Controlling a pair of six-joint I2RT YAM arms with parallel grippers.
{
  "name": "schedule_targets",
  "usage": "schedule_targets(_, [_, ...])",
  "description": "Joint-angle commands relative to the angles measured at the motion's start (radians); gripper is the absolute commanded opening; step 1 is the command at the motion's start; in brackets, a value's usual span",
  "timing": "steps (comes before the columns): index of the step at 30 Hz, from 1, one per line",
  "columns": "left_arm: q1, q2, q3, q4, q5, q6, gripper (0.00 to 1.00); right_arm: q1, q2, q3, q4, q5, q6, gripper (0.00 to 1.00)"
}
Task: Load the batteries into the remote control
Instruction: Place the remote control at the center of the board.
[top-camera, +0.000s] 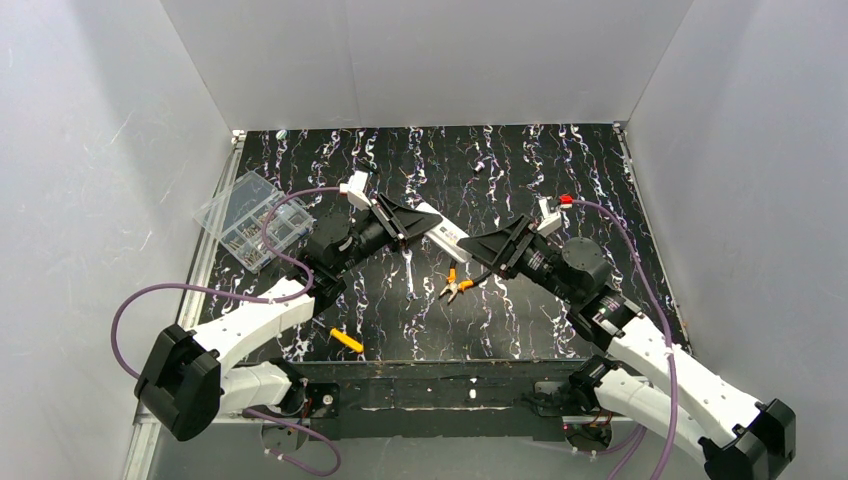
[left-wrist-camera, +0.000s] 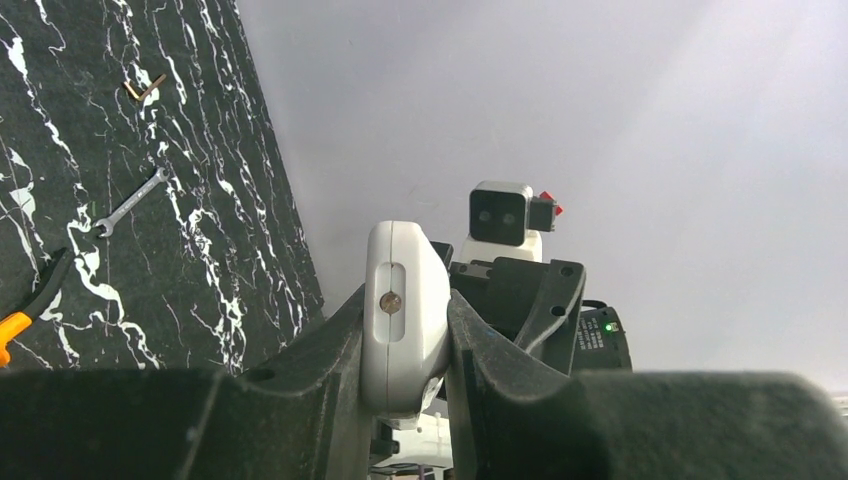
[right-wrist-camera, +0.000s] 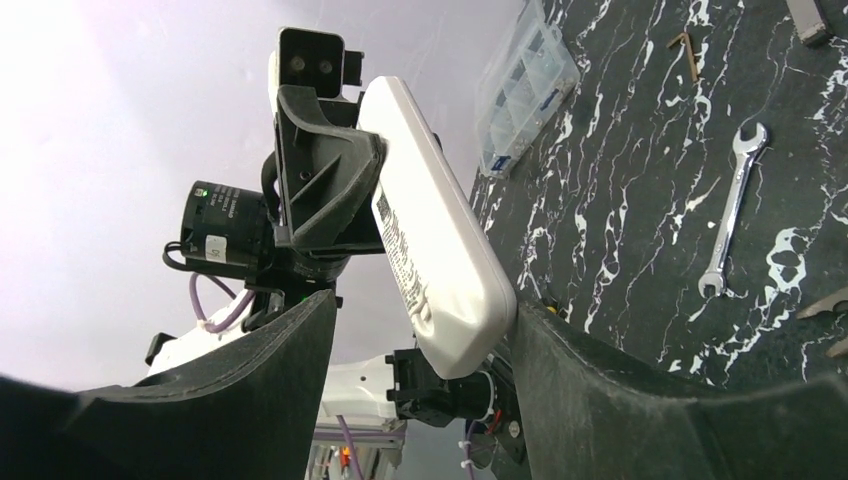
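Observation:
The white remote control (top-camera: 443, 236) hangs above the middle of the table between both grippers. My left gripper (top-camera: 408, 218) is shut on its far-left end; the left wrist view shows that end (left-wrist-camera: 405, 300) pinched edge-on between the fingers. My right gripper (top-camera: 490, 248) is open around the other end. In the right wrist view the remote (right-wrist-camera: 430, 225) shows its printed back. Its end touches the right finger (right-wrist-camera: 560, 370), with a wide gap to the left finger (right-wrist-camera: 270, 380). The batteries are not in view.
Yellow-and-black pliers (top-camera: 455, 285) and a small wrench (top-camera: 410, 272) lie under the remote. A yellow-handled stubby tool (top-camera: 347, 340) lies near the front edge. A clear compartment box (top-camera: 250, 218) stands at the left. A hex key (left-wrist-camera: 145, 88) lies further back. White walls surround the table.

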Motion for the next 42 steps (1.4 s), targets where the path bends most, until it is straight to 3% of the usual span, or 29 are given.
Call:
schedule_targets(1, [-0.004,-0.030,0.049,0.103,0.009,-0.007,0.00,-0.003,0.018,-0.016,0.151,0.005,0.040,0.68])
schedule_targets(9, [-0.004,-0.033,0.050,0.104,0.016,-0.009,0.00,-0.008,0.123,-0.016,0.291,-0.056,0.103,0.61])
schedule_targets(17, [-0.004,-0.035,0.047,0.102,0.015,-0.006,0.00,-0.011,0.137,-0.020,0.310,-0.073,0.116,0.47])
schedule_targets(19, [-0.004,-0.034,0.043,0.100,0.015,-0.007,0.00,-0.012,0.136,-0.024,0.306,-0.069,0.117,0.42])
schedule_targets(23, [-0.005,-0.039,0.043,0.061,0.013,-0.017,0.01,-0.014,0.150,-0.019,0.309,-0.079,0.111,0.18])
schedule_targets(26, [-0.005,-0.045,0.042,0.031,0.015,-0.013,0.11,-0.014,0.161,-0.007,0.311,-0.087,0.103,0.02])
schedule_targets(30, [-0.004,-0.063,0.043,-0.024,0.018,0.001,0.34,-0.014,0.149,0.003,0.298,-0.085,0.068,0.01])
schedule_targets(38, [-0.003,-0.117,0.042,-0.161,0.021,0.070,0.97,-0.015,0.063,0.034,0.140,-0.004,-0.036,0.01])
schedule_targets(42, [0.003,-0.160,0.044,-0.277,0.019,0.112,0.98,-0.021,-0.001,0.082,-0.027,0.070,-0.131,0.01])
